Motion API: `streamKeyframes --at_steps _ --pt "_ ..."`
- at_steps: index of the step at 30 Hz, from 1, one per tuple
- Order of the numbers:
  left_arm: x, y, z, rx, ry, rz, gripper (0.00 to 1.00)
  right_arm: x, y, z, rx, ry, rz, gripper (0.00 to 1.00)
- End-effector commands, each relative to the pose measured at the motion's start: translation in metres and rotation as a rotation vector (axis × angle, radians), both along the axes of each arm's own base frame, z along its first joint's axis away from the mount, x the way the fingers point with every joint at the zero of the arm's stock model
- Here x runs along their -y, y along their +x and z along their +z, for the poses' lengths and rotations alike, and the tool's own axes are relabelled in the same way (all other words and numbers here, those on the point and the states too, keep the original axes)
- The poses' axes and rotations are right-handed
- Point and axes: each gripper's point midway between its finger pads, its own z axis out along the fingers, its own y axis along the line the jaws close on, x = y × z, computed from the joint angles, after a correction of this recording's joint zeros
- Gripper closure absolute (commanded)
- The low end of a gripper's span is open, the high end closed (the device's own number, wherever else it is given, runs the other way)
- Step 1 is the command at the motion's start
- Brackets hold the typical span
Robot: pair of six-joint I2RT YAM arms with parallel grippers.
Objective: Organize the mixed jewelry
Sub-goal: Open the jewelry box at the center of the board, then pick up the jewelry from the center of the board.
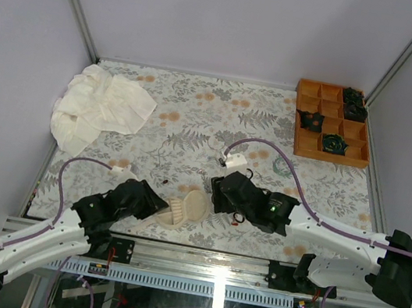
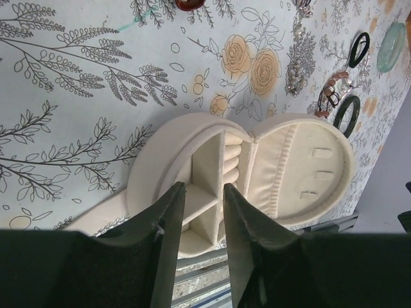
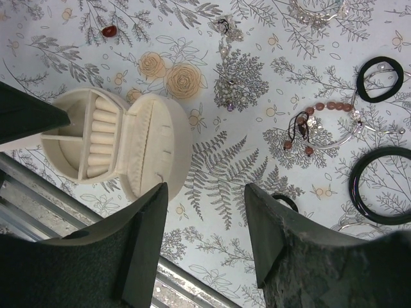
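Step in hand, as I read it: first pick. Nothing is loaded yet.
- Cream box [image 3: 138, 151] is open on the counter and no jewelry shows in its slots.
- Left pincer [image 2: 202, 189] is over the box base with a narrow gap and nothing visibly clamped. Can't tell if it touches the box.
- Right pincer [image 3: 205, 192] is wide and empty, above bare counter, with the box at its 10 o'clock.
- Mixed jewelry [image 3: 229, 86] lies loose on the counter, 12 to 3 o'clock of the right pincer:
  - red bead [image 3: 109, 30] is off at 11
  - beaded bracelet [image 3: 329, 105] at 2
  - big black ring [image 3: 354, 186] at 3
  - small black ring [image 3: 284, 199] just beside the right finger
- Orange tray [image 1: 299, 130] is far off at 1 o'clock in the top view, with dark items in some cells.

Next move, my call: right arm shifts toward 3, centres over the small black ring, drops and pinches the thin band flat off the counter. Then it carries the ring to the box at 10. The left pincer may block the slots, so it should clear or steady the box first.
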Motion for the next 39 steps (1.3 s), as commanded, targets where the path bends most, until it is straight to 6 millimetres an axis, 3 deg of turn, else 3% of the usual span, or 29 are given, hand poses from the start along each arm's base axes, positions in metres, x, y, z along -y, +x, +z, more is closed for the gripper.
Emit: streamKeyframes --at_steps 1,9,17,26,39 --pt "0.001 0.008 0.015 0.042 -0.001 0.012 0.72 0.010 0.009 0.010 0.044 -0.020 -0.043 0.42" --pt "0.004 0.008 0.018 0.043 -0.013 0.001 0.73 0.041 0.016 -0.009 -0.009 -0.108 -0.133 0.43" --pt "0.006 0.005 0.012 0.027 -0.014 -0.010 0.80 0.058 0.019 -0.041 -0.113 -0.137 -0.152 0.66" --pt "0.001 -0.002 -0.001 0.009 -0.016 -0.009 0.83 0.068 0.007 -0.080 -0.207 -0.154 -0.153 0.62" --pt "-0.006 -0.008 -0.016 -0.006 -0.013 0.003 0.83 0.068 0.004 -0.104 -0.258 -0.166 -0.144 0.63"
